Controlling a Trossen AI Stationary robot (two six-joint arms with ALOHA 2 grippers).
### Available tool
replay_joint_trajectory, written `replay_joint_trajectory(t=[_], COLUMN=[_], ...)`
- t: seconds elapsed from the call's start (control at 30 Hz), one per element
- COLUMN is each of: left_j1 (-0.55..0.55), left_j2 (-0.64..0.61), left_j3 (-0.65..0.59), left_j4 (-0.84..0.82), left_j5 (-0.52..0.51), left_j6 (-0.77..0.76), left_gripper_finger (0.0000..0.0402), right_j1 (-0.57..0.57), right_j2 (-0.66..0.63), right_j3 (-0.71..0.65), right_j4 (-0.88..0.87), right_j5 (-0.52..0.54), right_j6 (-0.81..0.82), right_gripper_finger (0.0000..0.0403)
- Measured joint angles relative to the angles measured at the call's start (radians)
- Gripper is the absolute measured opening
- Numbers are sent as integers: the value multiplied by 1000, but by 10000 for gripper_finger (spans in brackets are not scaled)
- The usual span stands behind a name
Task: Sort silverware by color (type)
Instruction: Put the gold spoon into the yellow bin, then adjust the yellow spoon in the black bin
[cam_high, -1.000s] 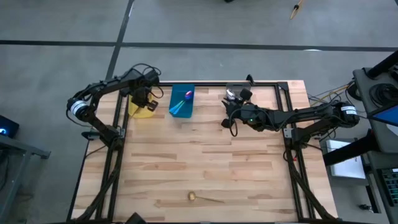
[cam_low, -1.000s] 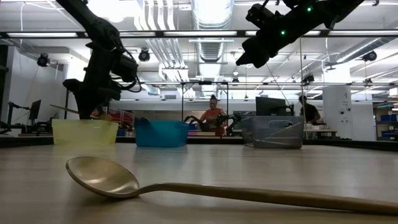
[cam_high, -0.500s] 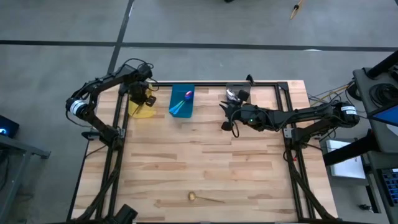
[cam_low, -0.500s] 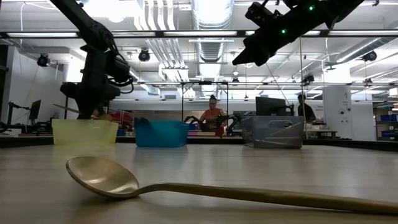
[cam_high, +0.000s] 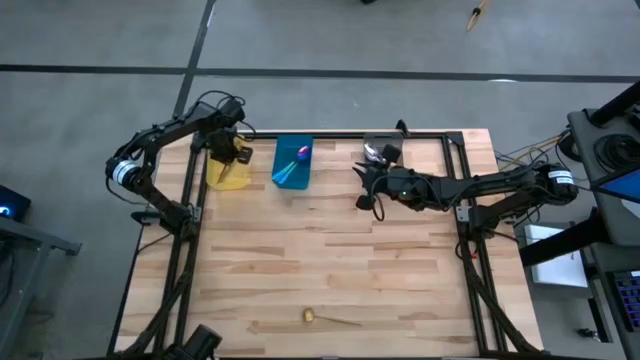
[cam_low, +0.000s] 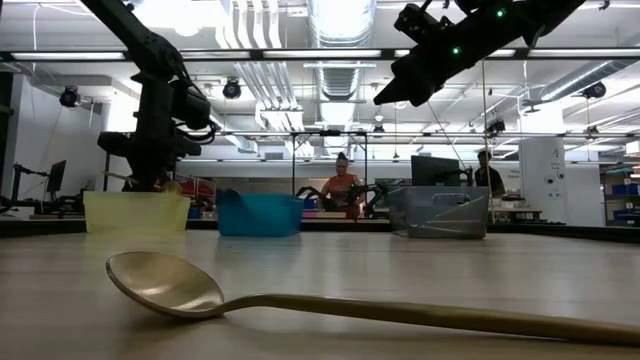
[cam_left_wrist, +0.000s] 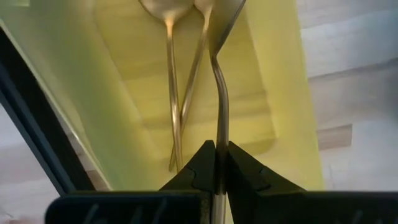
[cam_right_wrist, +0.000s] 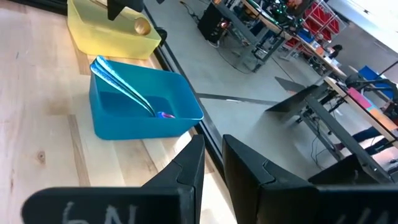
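My left gripper (cam_high: 224, 150) hangs over the yellow bin (cam_high: 226, 172) at the table's far left, shut on a thin gold spoon (cam_left_wrist: 222, 118). Its bowl (cam_high: 241, 155) sticks out toward the table's far edge. Two more gold spoons (cam_left_wrist: 177, 93) lie flat in the yellow bin. Teal-handled spoons (cam_right_wrist: 124, 87) lean in the blue bin (cam_high: 292, 165). One gold spoon (cam_high: 320, 317) lies flat near the table's front edge, large in the low view (cam_low: 170, 285). My right gripper (cam_high: 370, 195) hovers in front of the grey bin (cam_high: 380, 151), its fingers (cam_right_wrist: 189, 171) a narrow gap apart with nothing between. My left gripper pinches the gold spoon's handle (cam_left_wrist: 221, 163) between its two fingers, close to the handle's free end. The fingers point down from above and lie across the handle. The spoon is held low over the yellow bin, its bowl end tilted down.
The three bins stand in a row along the far edge: yellow, blue, grey (cam_low: 440, 212). The wooden table top (cam_high: 330, 260) between bins and near spoon is bare. A black frame rail (cam_high: 190, 200) runs along the left edge. People sit in the room behind.
My left gripper has gone a little toward the table's far edge, over the yellow bin, turning its wrist with the gold spoon still held. The spoon's handle now shows beside the gripper in the high view. My right gripper has turned slightly.
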Motion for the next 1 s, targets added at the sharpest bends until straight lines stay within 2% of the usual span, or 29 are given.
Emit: replay_joint_trajectory(t=[0.5, 1.0], left_j1=[0, -13], left_j2=[0, -11], left_j3=[-1, -2], left_j4=[26, 32], left_j5=[-28, -31], left_j6=[-41, -13], left_gripper_finger=[28, 29], right_j1=[0, 0], right_j2=[0, 0], right_j3=[0, 0], right_j4=[-44, -50], right_j5=[0, 0], right_j6=[-1, -4], right_gripper_finger=[47, 47])
